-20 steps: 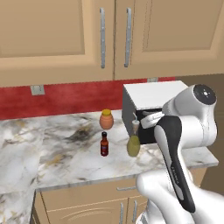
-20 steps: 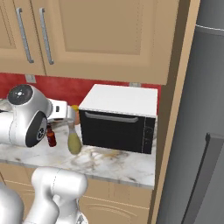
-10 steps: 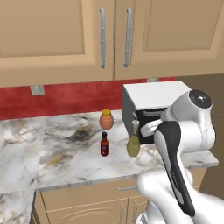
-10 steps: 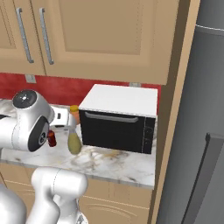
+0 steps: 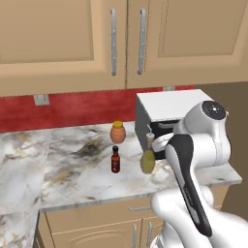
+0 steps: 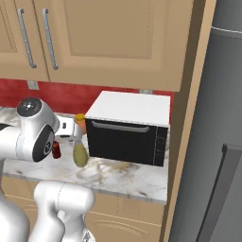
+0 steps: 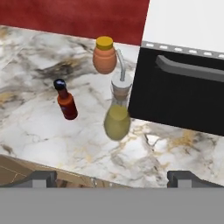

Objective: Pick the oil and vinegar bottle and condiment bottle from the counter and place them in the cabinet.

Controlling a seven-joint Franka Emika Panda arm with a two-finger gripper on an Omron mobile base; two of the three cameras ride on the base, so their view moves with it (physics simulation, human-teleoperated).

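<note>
below my gripper [image 7: 111, 178], jaws spread wide and empty, the green oil bottle [image 7: 117, 114] stands upright on the marble counter [image 7: 39, 127], just beside the black oven [image 7: 183, 98]. it lies ahead of me, centred between my fingertips, its neck pointing up. the small red sauce bottle [image 7: 65, 100] stands to its left.

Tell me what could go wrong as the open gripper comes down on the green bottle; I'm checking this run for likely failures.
1. The oil and vinegar bottle stands close beside the microwave, so one finger of the open gripper might strike its door.
2. Its thin spout rises beside the orange jar; a skewed approach may catch it.
3. The condiment bottle is slim and near, so a sideways sweep could tip it.
</note>
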